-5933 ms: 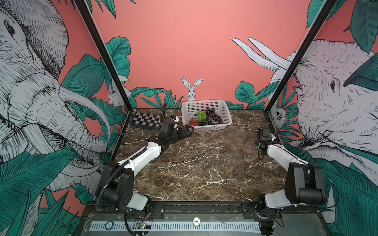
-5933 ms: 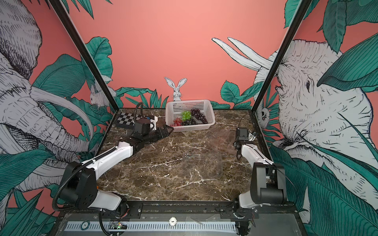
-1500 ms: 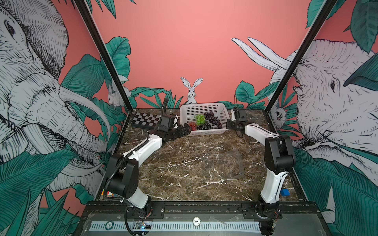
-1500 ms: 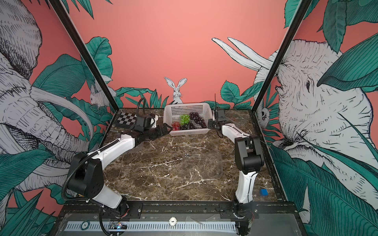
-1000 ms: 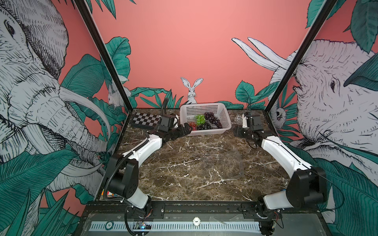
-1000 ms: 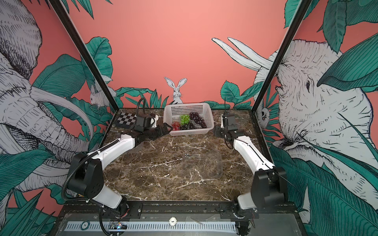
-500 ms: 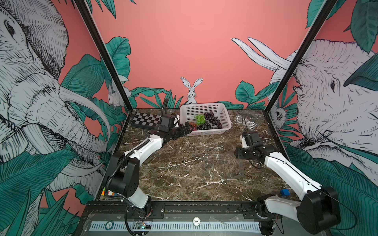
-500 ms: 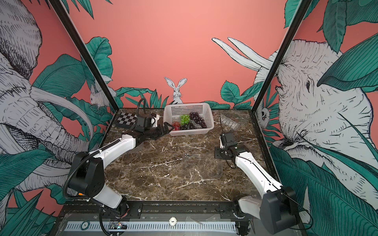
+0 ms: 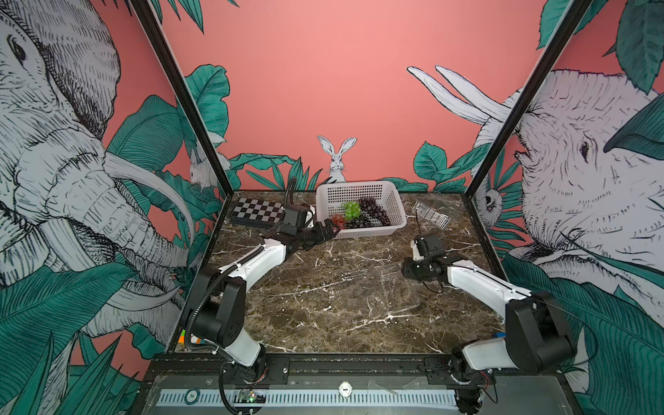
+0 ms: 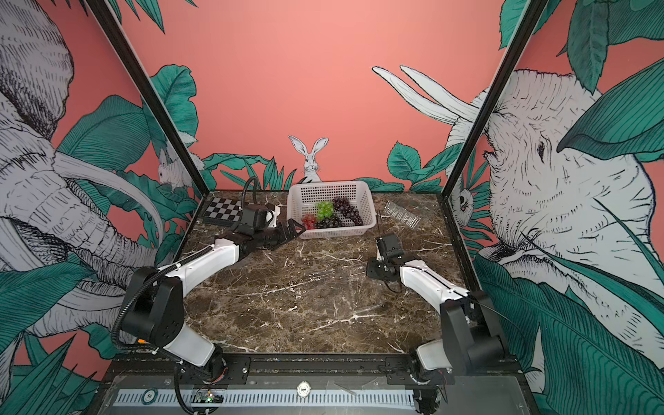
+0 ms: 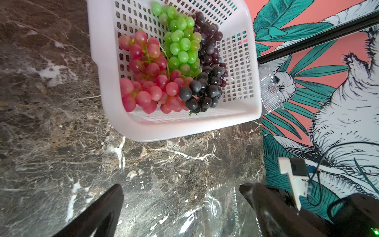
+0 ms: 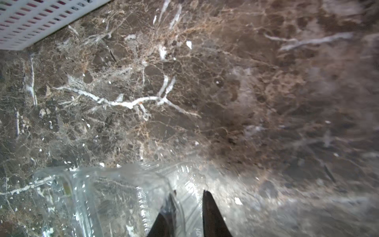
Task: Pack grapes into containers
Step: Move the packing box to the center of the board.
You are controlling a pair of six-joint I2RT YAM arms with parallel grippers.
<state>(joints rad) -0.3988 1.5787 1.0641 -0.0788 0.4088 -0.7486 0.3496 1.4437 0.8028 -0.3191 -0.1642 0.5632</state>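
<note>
Red (image 11: 147,82), green (image 11: 180,45) and dark purple grapes (image 11: 205,90) lie bunched in the white basket (image 9: 370,230) at the back of the table. My left gripper (image 9: 325,231) hovers open at the basket's front left corner, holding nothing; its wrist view shows the grapes in the basket and marble beside it. My right gripper (image 9: 406,269) is low at mid right. Its fingers (image 12: 207,205) straddle the ribbed wall of a clear container (image 12: 102,195), one inside and one outside, closing on it. This container is faint in a top view (image 9: 393,284).
Another clear container (image 9: 431,215) lies tilted at the back right, right of the basket, also seen in the left wrist view (image 11: 270,92). A checkerboard (image 9: 257,212) sits at the back left. Walls close the table on three sides.
My right arm swung from the back right, beside the basket, forward to mid table and its jaws are closing on the clear container's wall. The left arm has moved only a little.
</note>
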